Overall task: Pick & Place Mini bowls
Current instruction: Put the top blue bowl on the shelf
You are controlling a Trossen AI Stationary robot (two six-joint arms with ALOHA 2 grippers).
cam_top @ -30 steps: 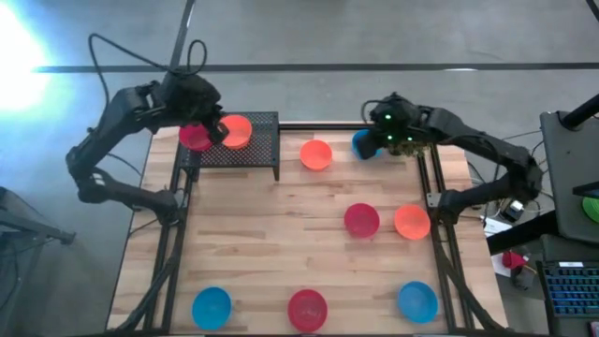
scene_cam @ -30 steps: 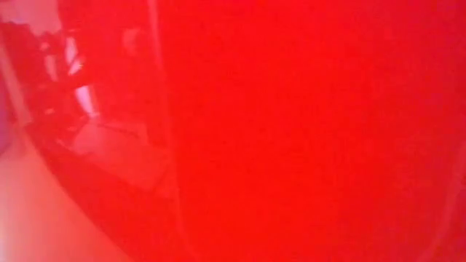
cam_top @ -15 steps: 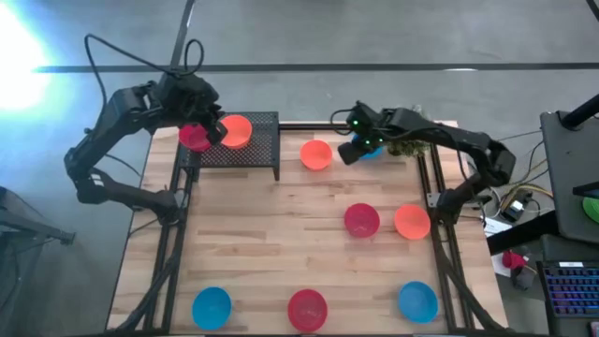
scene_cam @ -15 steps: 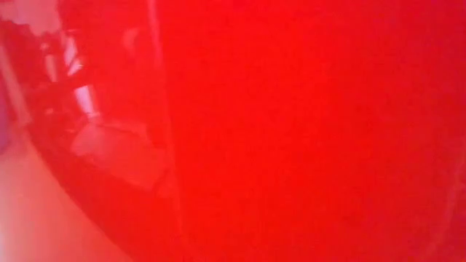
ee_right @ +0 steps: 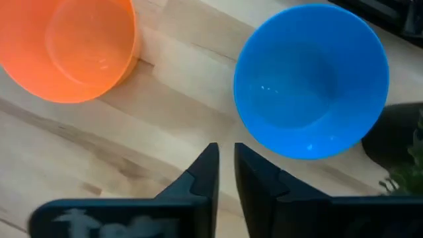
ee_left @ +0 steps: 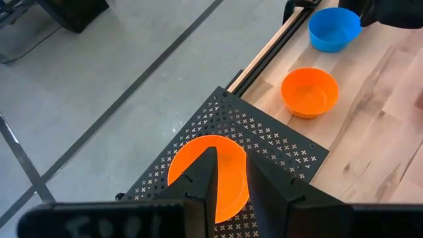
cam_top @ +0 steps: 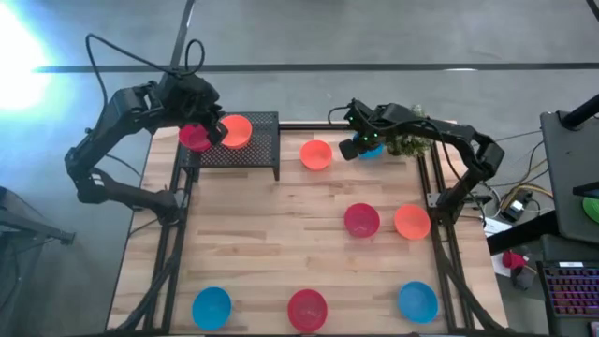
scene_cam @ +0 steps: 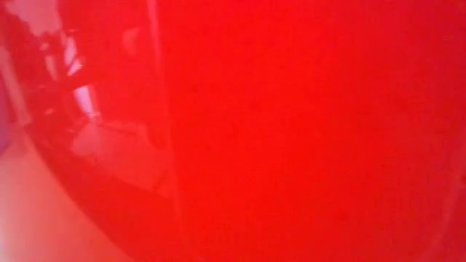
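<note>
Three red, three orange, three blue mini bowls (cam_top: 361,220); right gripper (ee_right: 225,151) ajar, left gripper (cam_top: 213,131) unclear.

high view straight down over table (cam_top: 281,234), low view seemingly blocked by red surface, wrist views close

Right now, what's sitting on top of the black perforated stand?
An orange bowl and a red bowl sit on the black perforated stand; the left gripper partly covers the red one.

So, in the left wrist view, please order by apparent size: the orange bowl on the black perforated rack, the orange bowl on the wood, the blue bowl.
1. Orange bowl on the rack, nearest the camera.
2. Orange bowl on the wood.
3. Blue bowl, only slightly smaller, farthest away.
Distance may explain these differences.
</note>
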